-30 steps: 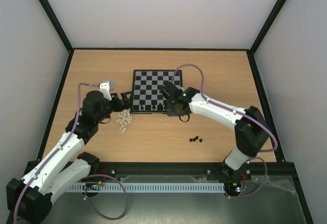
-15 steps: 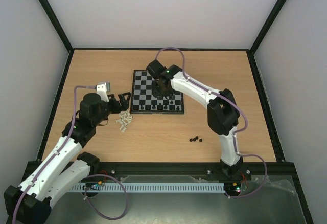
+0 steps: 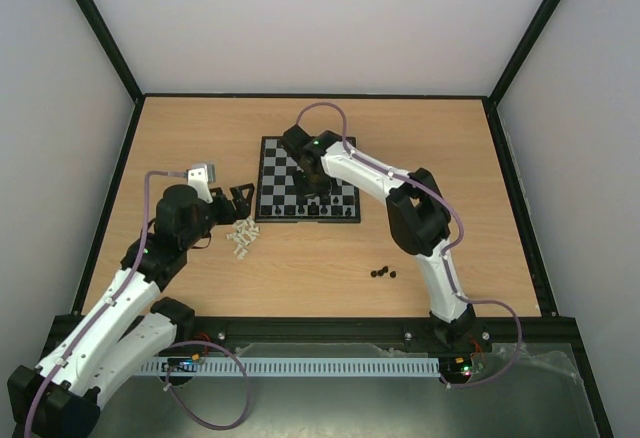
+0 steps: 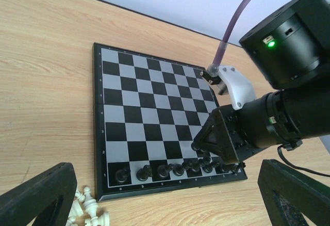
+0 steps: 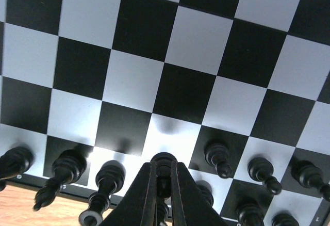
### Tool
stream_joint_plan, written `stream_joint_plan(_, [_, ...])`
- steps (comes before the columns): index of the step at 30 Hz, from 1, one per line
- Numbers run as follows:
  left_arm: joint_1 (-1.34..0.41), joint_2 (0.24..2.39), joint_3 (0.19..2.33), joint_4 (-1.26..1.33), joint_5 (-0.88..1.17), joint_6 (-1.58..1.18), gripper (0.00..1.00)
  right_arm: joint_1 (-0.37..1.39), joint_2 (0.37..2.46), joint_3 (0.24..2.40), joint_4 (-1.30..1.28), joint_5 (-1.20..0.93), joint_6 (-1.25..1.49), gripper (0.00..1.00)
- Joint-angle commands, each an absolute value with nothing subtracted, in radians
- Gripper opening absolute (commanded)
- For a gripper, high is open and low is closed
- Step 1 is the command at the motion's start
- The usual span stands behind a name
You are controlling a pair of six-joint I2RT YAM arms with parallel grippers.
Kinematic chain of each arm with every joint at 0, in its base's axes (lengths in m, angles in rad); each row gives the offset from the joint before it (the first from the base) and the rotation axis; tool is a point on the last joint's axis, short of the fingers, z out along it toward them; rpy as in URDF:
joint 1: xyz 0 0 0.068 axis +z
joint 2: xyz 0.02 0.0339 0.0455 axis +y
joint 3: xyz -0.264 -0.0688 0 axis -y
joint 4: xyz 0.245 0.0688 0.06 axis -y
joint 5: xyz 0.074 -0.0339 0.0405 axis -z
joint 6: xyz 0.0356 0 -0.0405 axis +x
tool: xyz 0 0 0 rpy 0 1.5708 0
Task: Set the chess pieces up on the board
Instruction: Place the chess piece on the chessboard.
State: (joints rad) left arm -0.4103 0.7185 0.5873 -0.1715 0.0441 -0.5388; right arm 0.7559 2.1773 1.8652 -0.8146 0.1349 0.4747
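Note:
The board [image 3: 285, 158] lies mid-table; it also shows in the left wrist view [image 4: 129, 107] and the right wrist view [image 5: 196, 35]. A row of black chess pieces [image 3: 300, 212] stands along its near edge [image 4: 170, 169], with a few black pawns [image 5: 219, 159] in the second row. My right gripper [image 3: 320, 190] is shut on a black pawn [image 5: 164, 165], held low over a light second-row square; the left wrist view shows it too [image 4: 198, 146]. My left gripper [image 3: 238, 198] is open and empty, left of the board's near corner [image 4: 165, 187]. Cream-white chess pieces [image 3: 241, 238] lie heaped below it [image 4: 85, 210].
Four loose black pieces [image 3: 382, 273] lie on the wooden table to the right, near the front. The right arm's elbow [image 3: 410, 218] hangs over the table just right of the board. Black frame rails border the table [image 3: 130, 178].
The right arm has swung from the board's near right edge to over its middle, the gripper pointing down at the near rows. The left arm shifted only slightly.

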Motion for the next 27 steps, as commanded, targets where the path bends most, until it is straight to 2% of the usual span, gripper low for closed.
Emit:
stream_joint_plan(1, [-0.413,0.706,0.578,-0.188,0.035,-0.541,0.99,0.753,2.206,1.89,-0.881,0.13,0.455,0.01])
stream_joint_plan(27, [-0.413,0.698,0.577,-0.196,0.019,-0.55,0.99,0.731,2.255,1.881,-0.859,0.099,0.436,0.05])
